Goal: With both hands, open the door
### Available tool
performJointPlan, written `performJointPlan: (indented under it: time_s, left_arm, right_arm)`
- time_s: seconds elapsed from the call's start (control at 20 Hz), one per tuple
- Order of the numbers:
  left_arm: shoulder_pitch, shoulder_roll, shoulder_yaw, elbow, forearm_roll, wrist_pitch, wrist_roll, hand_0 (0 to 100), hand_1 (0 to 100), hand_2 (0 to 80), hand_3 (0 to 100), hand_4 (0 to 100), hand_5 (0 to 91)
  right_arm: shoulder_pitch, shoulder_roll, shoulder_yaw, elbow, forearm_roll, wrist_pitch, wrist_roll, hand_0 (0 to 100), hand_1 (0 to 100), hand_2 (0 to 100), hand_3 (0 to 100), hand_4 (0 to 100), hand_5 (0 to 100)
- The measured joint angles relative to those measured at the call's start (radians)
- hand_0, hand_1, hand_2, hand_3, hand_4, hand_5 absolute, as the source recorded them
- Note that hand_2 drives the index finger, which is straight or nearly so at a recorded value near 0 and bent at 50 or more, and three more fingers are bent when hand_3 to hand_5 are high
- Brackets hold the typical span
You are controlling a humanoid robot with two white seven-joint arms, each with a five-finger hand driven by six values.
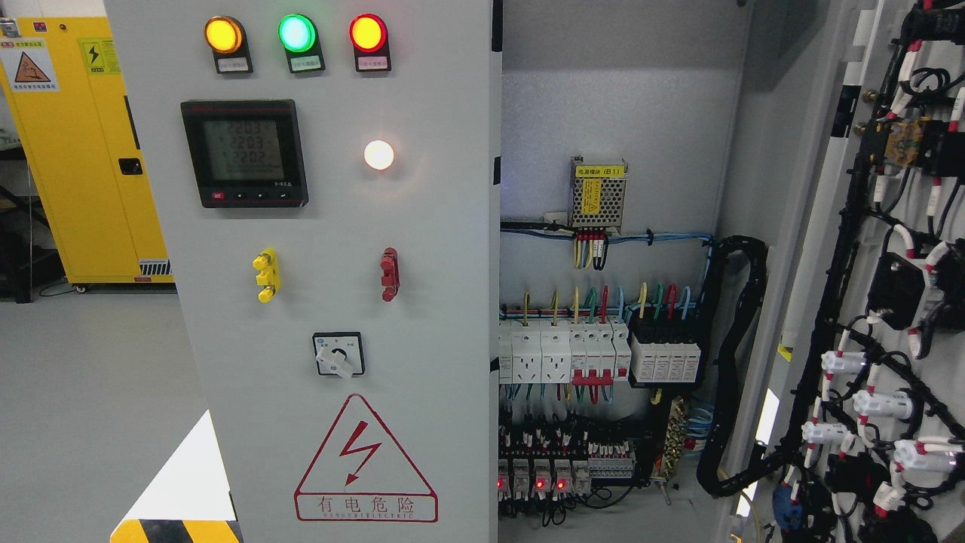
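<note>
We see no robot hand anywhere in the head view, so we cannot tell how open either hand is or whether it holds anything.

The grey metal left cabinet door fills the pic from approx 9 to 12 o'clock and down to 6, closed, facing us. Along its top sit three round lamps: amber lamp, green lamp, red lamp, all lit. Below the amber one is a black digital meter w/ three rows of digits; at its 3 o'clock glows a small white lamp. Lower down there's a yellow knob and a red knob, level w/ each other. Beneath them is a black-and-white rotary switch, then a red triangular shock-warning label.

The grey right cabinet door stands swung open at 3 o'clock, its inner face w/ black cable bundles and white connectors turned our way. Between the doors, the cabinet interior is exposed: a small perforated power supply w/ yellow label up top, a row of white circuit breakers beneath, relays w/ red LEDs toward 6 o'clock.

At 9–10 o'clock, behind, stands a yellow storage cabinet on the grey floor.
</note>
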Motion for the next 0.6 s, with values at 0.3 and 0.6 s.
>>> performJointPlan:
  time_s: [0.3, 0.6]
  left_arm:
    - [-0.006, 0.008, 0.0, 0.019, -0.006, -0.015, 0.003, 12, 56, 0.0, 0, 0, 0.0]
    - [-0.009, -0.002, 0.0, 0.029, -0.009, -0.019, 0.0, 12, 56, 0.0, 0, 0, 0.0]
  right_arm:
    - [0.054, 0.005, 0.017, -0.167, -0.002, -0.177, 0.0, 0, 50, 4, 0, 0, 0]
    - [0.186, 0.011, 0.088, -0.548, -0.003, -0.232, -0.001, 0, 50, 4, 0, 0, 0]
